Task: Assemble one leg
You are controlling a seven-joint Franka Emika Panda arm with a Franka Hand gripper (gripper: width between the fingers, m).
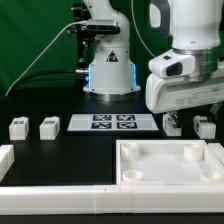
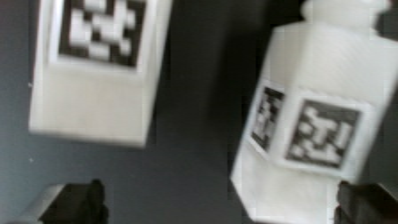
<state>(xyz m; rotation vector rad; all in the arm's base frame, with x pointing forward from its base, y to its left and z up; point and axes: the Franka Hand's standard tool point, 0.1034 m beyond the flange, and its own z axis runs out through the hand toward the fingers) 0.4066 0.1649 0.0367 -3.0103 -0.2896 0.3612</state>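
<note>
Two legs lie at the exterior view's left (image 1: 17,127) (image 1: 48,127). Two more lie at the exterior view's right, under my hand; both show there (image 1: 205,127). My gripper (image 1: 187,120) hangs low over that pair. In the wrist view my gripper (image 2: 228,205) is open and empty. One leg (image 2: 317,125), with its tags showing, lies between the fingers close to one fingertip (image 2: 381,205). The other leg (image 2: 98,70) lies beside it, further off. The other fingertip (image 2: 75,203) is over bare table.
The marker board (image 1: 110,123) lies in the middle of the black table. The large white tray-like piece with corner sockets (image 1: 170,178) sits at the front right. A white L-shaped fence (image 1: 12,160) runs along the front left. The arm's base (image 1: 108,70) stands behind.
</note>
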